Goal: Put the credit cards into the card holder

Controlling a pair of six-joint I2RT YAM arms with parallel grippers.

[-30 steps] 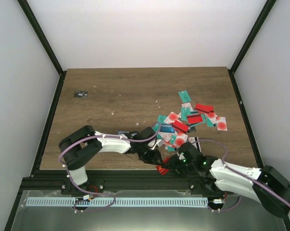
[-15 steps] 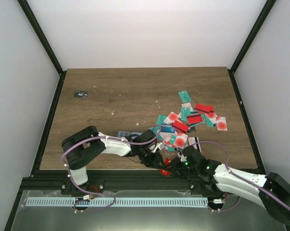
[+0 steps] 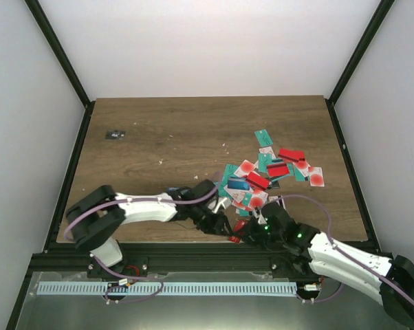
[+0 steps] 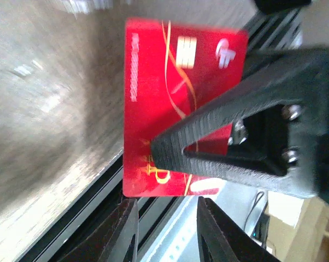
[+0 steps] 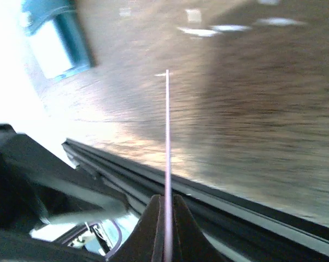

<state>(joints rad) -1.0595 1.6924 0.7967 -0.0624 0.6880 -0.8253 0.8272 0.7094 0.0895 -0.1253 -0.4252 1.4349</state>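
1 red credit card (image 4: 153, 82) is clamped flat by the right jaws, which are fully closed on it. In the right wrist view it is seen edge-on, its long axis running across the right fingers over the near edge of the bench (image 3: 166, 130). The left jaws are held narrowly apart with a bare gap; the card sits just past their tips, and contact cannot be told. The card holder (image 5: 58, 41) is lying open on the bench, up-left of the card edge in the right wrist view, so toward the robot's left. The left arm is judged nearer to it. The other credit cards (image 3: 265, 172) are piled beyond the right arm.

Versus 1 s ago: the right jaws were spread and are now closed, the left elbow is swung outward, and the pile is unchanged.
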